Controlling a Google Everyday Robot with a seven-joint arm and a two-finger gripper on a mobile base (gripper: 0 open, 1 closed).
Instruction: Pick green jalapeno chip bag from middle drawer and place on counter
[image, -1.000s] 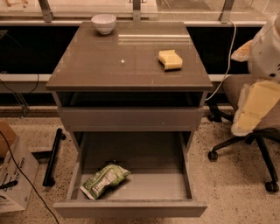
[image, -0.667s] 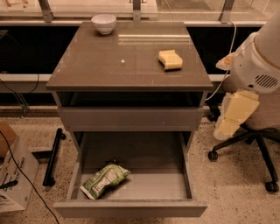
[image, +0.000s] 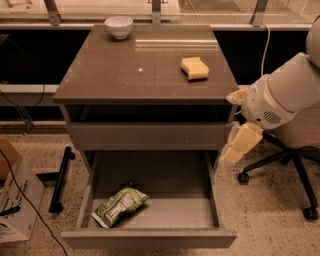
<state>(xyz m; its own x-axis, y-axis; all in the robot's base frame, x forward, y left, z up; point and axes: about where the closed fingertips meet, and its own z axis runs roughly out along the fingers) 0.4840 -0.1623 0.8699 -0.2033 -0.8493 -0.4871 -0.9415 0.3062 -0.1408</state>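
Note:
The green jalapeno chip bag (image: 120, 206) lies flat in the front left of the open middle drawer (image: 172, 202), which is pulled out low at the cabinet's front. The counter (image: 140, 70) is the glossy grey-brown top above it. My arm's white body comes in from the right, and the cream-coloured gripper (image: 239, 145) hangs beside the cabinet's right edge, above and to the right of the drawer and well apart from the bag.
A pale yellow sponge (image: 195, 67) sits on the counter's right half and a white bowl (image: 118, 26) at its back left. An office chair (image: 295, 160) stands right of the cabinet. A cardboard box (image: 15, 200) and a black bar (image: 60, 177) lie on the floor at left.
My arm has swung left and downward from the right edge, bringing the gripper close to the cabinet's right side. The bag, drawer and sponge have not moved.

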